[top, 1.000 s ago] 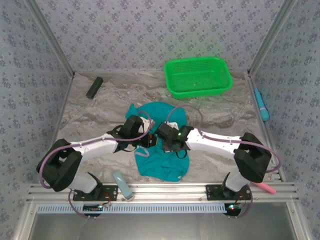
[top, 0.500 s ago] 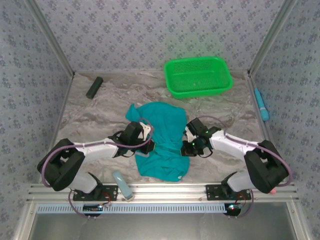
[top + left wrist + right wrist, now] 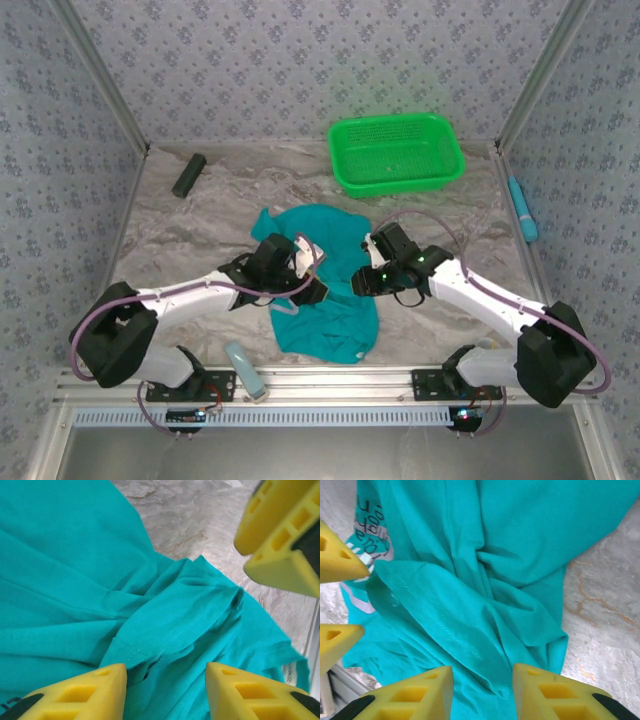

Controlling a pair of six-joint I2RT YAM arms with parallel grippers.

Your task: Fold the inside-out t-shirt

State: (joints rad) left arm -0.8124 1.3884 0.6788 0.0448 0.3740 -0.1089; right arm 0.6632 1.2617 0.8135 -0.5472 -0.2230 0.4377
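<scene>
The inside-out t-shirt (image 3: 325,262) is a teal cloth lying crumpled in the middle of the table, with stitched hems (image 3: 165,637) and folds (image 3: 485,600) showing. My left gripper (image 3: 316,291) hovers over its left middle part. Its yellow fingers (image 3: 100,685) stand apart and my left gripper (image 3: 165,680) has only loose cloth below the gap. My right gripper (image 3: 358,283) faces it from the right. My right gripper (image 3: 482,682) is open above a folded hem and grips nothing. The right gripper's fingers (image 3: 280,535) show in the left wrist view. The left gripper's fingertips (image 3: 337,560) show in the right wrist view.
A bright green mesh basket (image 3: 397,153) stands at the back right. A dark block (image 3: 188,175) lies at the back left. A blue stick (image 3: 522,210) rests along the right wall. A pale blue object (image 3: 243,368) sits by the left arm's base.
Both grippers went from shut to open and let go of the cloth. The right gripper swung out toward the shirt's right edge, then came back a little toward the middle.
</scene>
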